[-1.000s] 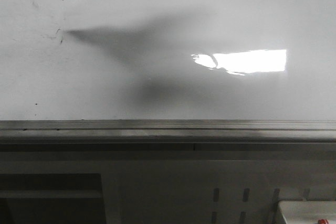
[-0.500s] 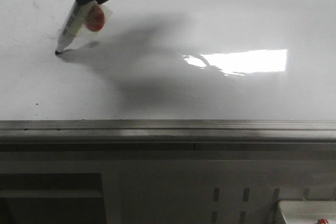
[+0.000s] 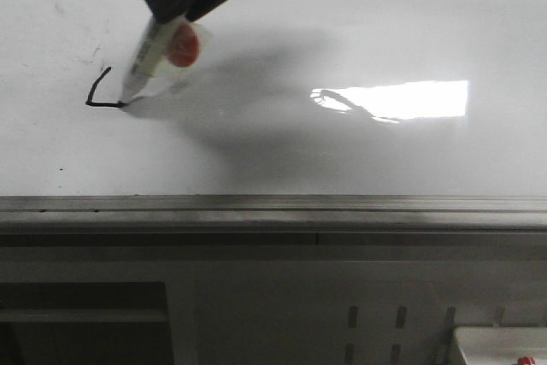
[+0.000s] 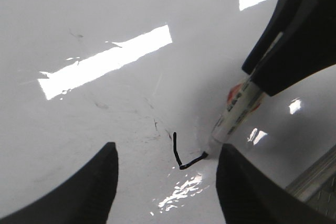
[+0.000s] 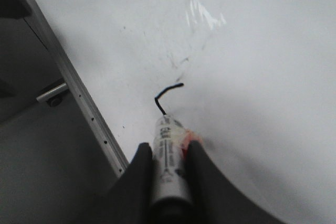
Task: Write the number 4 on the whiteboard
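Marker (image 5: 169,166) print illegible; 4 (image 3: 101,91) unfinished

Glossy smooth whiteboard (image 3: 342,32), brushed metal edge strip (image 3: 273,207)

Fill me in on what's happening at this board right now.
The right gripper is clamped on a marker with its tip on the whiteboard, partway through the number 4. The slanted stroke and part of the horizontal bar are drawn; the vertical stem is not yet there. The left gripper hangs open over the board, holding nothing.
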`<state>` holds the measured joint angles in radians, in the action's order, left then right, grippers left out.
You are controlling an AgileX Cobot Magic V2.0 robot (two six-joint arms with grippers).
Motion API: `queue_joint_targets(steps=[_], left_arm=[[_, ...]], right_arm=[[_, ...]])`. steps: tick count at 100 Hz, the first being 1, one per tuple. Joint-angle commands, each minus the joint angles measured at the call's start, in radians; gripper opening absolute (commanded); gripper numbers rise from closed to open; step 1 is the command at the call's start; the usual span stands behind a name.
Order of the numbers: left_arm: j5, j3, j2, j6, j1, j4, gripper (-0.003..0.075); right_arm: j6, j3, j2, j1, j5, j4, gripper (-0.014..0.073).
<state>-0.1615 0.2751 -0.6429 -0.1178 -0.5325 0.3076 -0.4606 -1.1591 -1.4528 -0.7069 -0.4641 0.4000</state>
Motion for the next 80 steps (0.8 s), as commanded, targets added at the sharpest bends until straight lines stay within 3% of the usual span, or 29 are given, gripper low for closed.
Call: queue_joint_targets(steps=[1, 17, 46, 80], left_arm=[[-0.070, 0.029, 0.003, -0.001, 0.003, -0.017, 0.0376], [-0.072, 0.029, 0.003, -0.001, 0.003, -0.017, 0.0376], [-0.078, 0.029, 0.003, -0.001, 0.003, -0.017, 0.0376], [-0.078, 0.029, 0.003, -0.001, 0.003, -0.017, 0.0376]], right_arm=[[-0.001, 0.013, 0.066, 0.044, 0.027, -0.023, -0.0064], [-0.001, 0.027, 0.096, 0.057, 0.023, -0.023, -0.0064], [-0.001, -0.098, 0.084, 0.023, 0.015, -0.027, -0.0064], [-0.001, -0.084, 0.033, 0.023, -0.026, -0.016, -0.0064]])
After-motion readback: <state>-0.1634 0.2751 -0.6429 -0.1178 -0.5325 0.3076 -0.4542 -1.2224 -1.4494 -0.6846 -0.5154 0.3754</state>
